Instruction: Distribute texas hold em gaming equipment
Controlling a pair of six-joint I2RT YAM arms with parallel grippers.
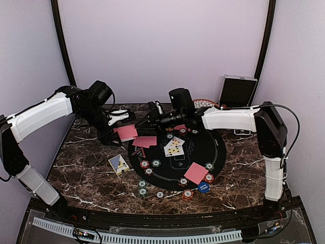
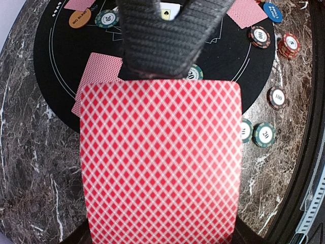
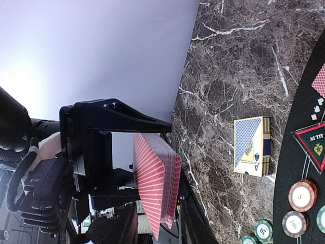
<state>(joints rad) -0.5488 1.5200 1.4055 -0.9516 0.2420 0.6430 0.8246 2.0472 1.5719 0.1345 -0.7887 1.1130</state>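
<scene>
My left gripper (image 1: 121,133) is shut on a deck of red-backed playing cards (image 1: 127,132), which fills the left wrist view (image 2: 160,162). My right gripper (image 1: 143,122) reaches left to the deck's far end. Its jaws stand on either side of that end (image 3: 160,231), with a sliver of gap on one side, and one ribbed finger (image 2: 162,35) lies over the top card's edge. On the black mat (image 1: 210,147) lie red-backed cards (image 1: 144,141), face-up cards (image 1: 174,146) and another red-backed card (image 1: 195,173). Poker chips (image 1: 150,163), a blue button disc (image 1: 203,187) and an orange disc (image 2: 80,19) lie there too.
A blue and yellow card box (image 1: 119,164) lies on the marble left of the mat, also in the right wrist view (image 3: 251,146). A silver case (image 1: 237,91) leans on the back wall at right, and a patterned bowl (image 1: 205,103) sits behind the right arm.
</scene>
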